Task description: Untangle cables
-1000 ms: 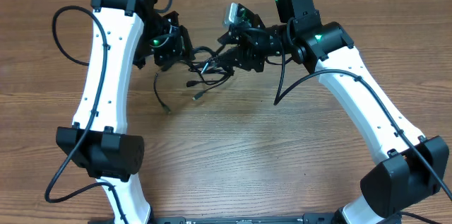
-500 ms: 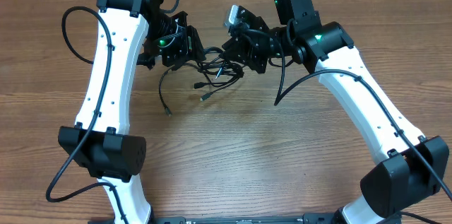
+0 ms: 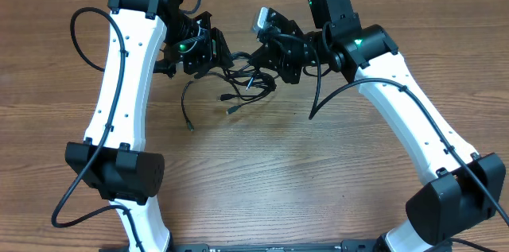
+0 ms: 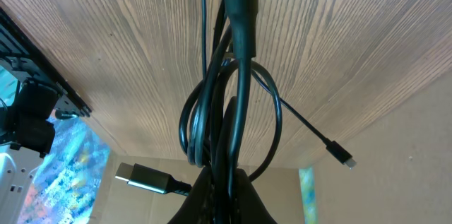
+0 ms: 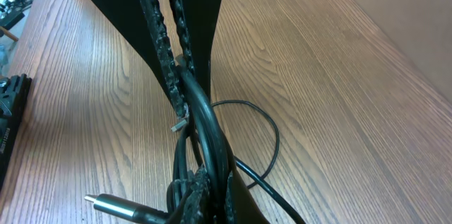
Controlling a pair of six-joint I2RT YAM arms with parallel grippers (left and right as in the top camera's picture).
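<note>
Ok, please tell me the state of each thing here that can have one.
cables: tangled in one bunch between the two grippers, several plug ends loose.
left gripper: shut on the cables.
right gripper: shut on the cables.

A brown wood-grain desk [image 3: 262, 172] spreads under and all round the left pincer [image 3: 213, 55] and right pincer [image 3: 266, 60], evenly and softly lit. Past the left pincer, beyond the desk's edge, stands a plain tan surface [image 4: 402, 153]; beside it shows a blurred, blue-mottled patch [image 4: 63, 174].
</note>
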